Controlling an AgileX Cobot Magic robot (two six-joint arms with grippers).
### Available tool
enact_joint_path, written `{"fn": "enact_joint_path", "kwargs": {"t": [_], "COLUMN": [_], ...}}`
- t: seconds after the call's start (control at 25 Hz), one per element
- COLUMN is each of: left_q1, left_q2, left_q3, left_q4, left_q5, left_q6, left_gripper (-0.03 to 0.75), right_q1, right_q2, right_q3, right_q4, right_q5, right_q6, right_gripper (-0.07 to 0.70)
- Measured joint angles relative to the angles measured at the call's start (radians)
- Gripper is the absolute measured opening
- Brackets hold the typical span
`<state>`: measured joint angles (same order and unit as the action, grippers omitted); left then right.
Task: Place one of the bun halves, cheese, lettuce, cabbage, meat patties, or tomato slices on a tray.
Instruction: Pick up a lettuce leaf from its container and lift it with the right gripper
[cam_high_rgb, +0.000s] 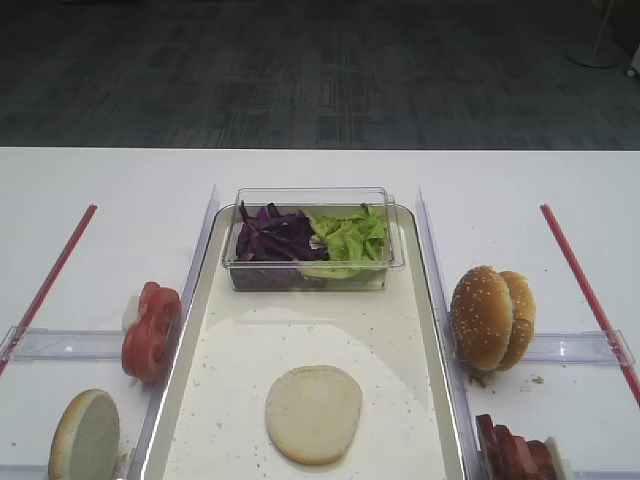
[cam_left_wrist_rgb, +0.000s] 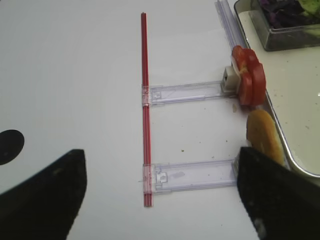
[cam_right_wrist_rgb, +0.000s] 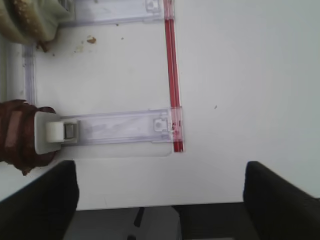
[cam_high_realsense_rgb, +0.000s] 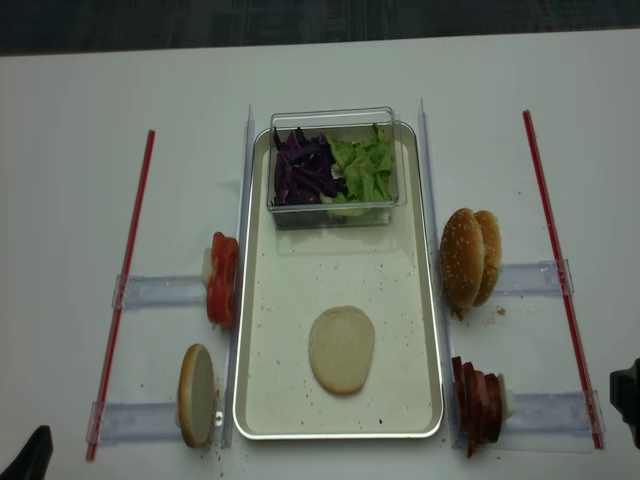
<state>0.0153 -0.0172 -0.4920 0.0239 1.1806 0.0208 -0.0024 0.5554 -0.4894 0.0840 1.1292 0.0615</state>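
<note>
White table (cam_high_rgb: 300, 175) before dark carpet (cam_high_rgb: 300, 70); both grippers' jaws wide apart, empty

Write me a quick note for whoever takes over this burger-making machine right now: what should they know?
Left pincer: open, empty, over the bare table left of the tray.
Right pincer: open, empty, by the meat patties.
Done: one bun half lies flat on the tray.
Left: tomato slices, lettuce and cabbage in the tub, patties, other buns stay unplaced.
</note>
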Motion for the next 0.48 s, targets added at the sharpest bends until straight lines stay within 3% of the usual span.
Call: {"fn": "enact_joint_path", "kwargs": {"t": [0.48], "left_q1": [0.0], "left_q2": [0.0], "left_q3": [0.0], "left_q4": [0.0], "left_q5": [0.0], "left_q6": [0.0], "left_gripper": [0.565], "right_q1": [0.0], "right_q2": [0.258], "right_q3": [0.0], "right_q4": [0.0], "right_q5": [-0.016], "right_q6": [-0.002], "right_gripper": [0.678]}}
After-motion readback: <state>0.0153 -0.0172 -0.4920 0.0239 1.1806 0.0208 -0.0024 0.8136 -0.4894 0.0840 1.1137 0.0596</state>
